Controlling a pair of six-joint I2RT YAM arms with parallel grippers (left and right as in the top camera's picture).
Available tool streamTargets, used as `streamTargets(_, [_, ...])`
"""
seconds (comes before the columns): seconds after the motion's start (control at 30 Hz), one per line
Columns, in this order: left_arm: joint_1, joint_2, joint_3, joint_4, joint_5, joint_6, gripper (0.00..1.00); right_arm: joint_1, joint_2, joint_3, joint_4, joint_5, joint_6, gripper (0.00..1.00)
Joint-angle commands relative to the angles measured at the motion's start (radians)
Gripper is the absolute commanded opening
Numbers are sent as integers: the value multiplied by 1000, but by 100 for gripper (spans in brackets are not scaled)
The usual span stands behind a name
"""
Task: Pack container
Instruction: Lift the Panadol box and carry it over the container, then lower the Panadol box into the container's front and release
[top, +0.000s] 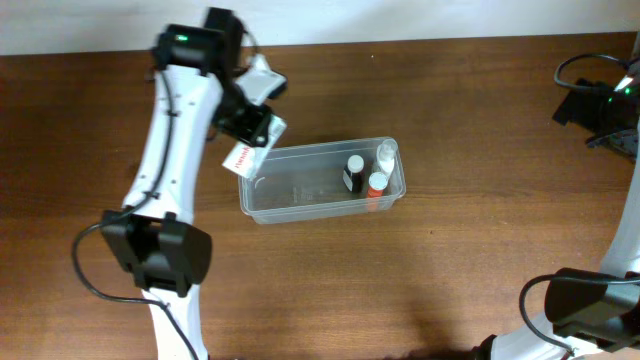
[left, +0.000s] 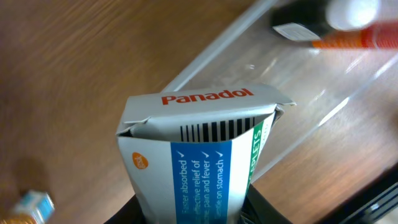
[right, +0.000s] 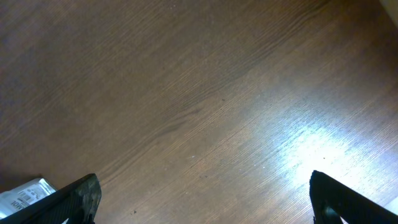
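Observation:
The clear plastic container (top: 300, 195) stands mid-table with three small bottles at its right end: a black one (top: 354, 172), a clear one (top: 386, 154) and an orange one (top: 377, 186). My left gripper (top: 250, 130) is shut on a white and blue Panadol box (top: 240, 158) and holds it just above the container's left rim. In the left wrist view the box (left: 205, 155) fills the middle, with the container (left: 298, 93) beyond it. My right gripper (right: 205, 199) is open and empty over bare wood at the far right of the table.
A small blue and white object (left: 34, 205) lies on the wood at the lower left of the left wrist view. A white label or packet (right: 25, 193) shows by the right gripper's left finger. My right arm and its cables show at the right edge.

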Motion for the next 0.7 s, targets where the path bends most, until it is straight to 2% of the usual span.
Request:
streamTargets(0.0, [-69,5,16,5,-66,156,35,-2,-5,5,1,12,13,98])
streamTargets(0.37, [-179,38,-23,4,-67,366,34,-2,-5,5,1,12,13,99])
streamTargets(0.47, [-190,39,-71,14,-67,455,32,-2,-5,5,1,12,13,98])
streamTargets(0.67, [-193,39,-199,81,-68,552,28,-2,-5,5,1,12,13,99])
